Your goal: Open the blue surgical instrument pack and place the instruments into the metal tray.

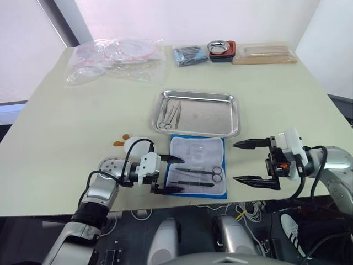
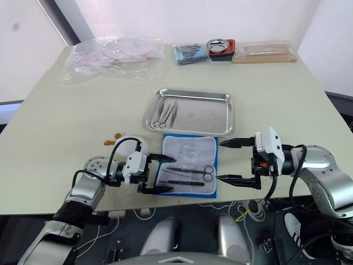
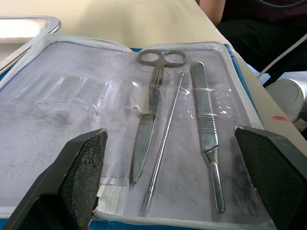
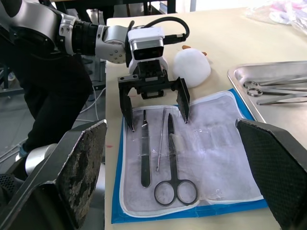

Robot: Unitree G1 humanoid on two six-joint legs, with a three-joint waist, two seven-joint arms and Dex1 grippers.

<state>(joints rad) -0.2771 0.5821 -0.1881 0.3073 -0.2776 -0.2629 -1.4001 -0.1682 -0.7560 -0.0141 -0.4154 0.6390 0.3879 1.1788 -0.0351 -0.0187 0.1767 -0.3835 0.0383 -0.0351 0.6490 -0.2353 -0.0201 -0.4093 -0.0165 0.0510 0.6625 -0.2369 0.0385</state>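
The blue surgical instrument pack (image 1: 193, 152) lies open near the table's front edge, whitish pocketed face up. Scissors (image 3: 152, 115), a thin probe (image 3: 164, 143) and a flat-handled tool (image 3: 205, 129) lie in its pockets. My left gripper (image 1: 180, 174) is open at the pack's left edge, its fingers straddling the tips of these instruments without touching them. My right gripper (image 1: 235, 162) is open just right of the pack, holding nothing. The metal tray (image 1: 220, 116) sits right behind the pack, with a few silver instruments (image 1: 169, 114) at its left end.
A white round toy (image 1: 132, 145) with orange bits lies left of the pack. Along the far edge are clear plastic bags (image 1: 116, 58), a dark-blue packet (image 1: 190, 55), a metal bowl in a red holder (image 1: 222, 48) and a beige box (image 1: 265, 53).
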